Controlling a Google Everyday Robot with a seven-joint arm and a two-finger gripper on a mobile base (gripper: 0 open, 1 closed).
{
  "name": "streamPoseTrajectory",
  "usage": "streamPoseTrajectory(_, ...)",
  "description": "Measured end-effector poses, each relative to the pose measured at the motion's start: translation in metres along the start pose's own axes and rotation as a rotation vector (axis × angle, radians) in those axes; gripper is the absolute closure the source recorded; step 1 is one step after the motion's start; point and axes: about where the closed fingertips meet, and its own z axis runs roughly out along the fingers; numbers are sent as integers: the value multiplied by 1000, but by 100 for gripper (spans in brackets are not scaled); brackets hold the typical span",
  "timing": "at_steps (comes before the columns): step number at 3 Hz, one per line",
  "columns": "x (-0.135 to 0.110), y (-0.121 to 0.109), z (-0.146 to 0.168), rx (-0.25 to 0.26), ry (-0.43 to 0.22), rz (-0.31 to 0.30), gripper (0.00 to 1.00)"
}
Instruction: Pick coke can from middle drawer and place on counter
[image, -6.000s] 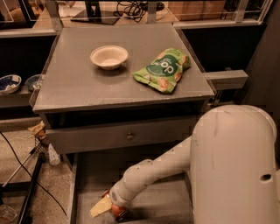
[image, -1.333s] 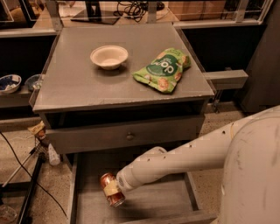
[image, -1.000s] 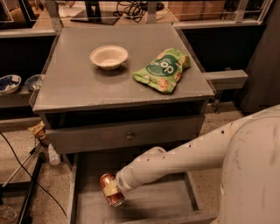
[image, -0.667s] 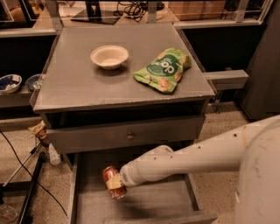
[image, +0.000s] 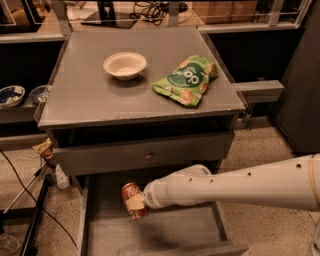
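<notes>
since a moment ago the coke can (image: 130, 192) has risen slightly, clear of the middle drawer (image: 170, 231) floor and below the worktop (image: 85, 97). the gripper (image: 135, 202) hangs over the drawer, jaws clamped round the can's mid-body. likely light, thin-walled and slick, so a mid-body hold suits it. its long axis tilts, top end up-left.

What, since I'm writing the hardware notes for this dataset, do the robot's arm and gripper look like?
The arm is a smooth, glossy white tube with a row of small dark dots along it, a thin yellowish ring near its right end and a rounded white joint housing. The gripper, low over the middle drawer, has pale tan fingers. No cables show.
</notes>
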Motion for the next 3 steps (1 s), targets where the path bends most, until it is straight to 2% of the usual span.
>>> streamPoseTrajectory(1,0,-1,2,8,6,-1,100)
streamPoseTrajectory(3,-24,12,-30,0,-15,-39,100)
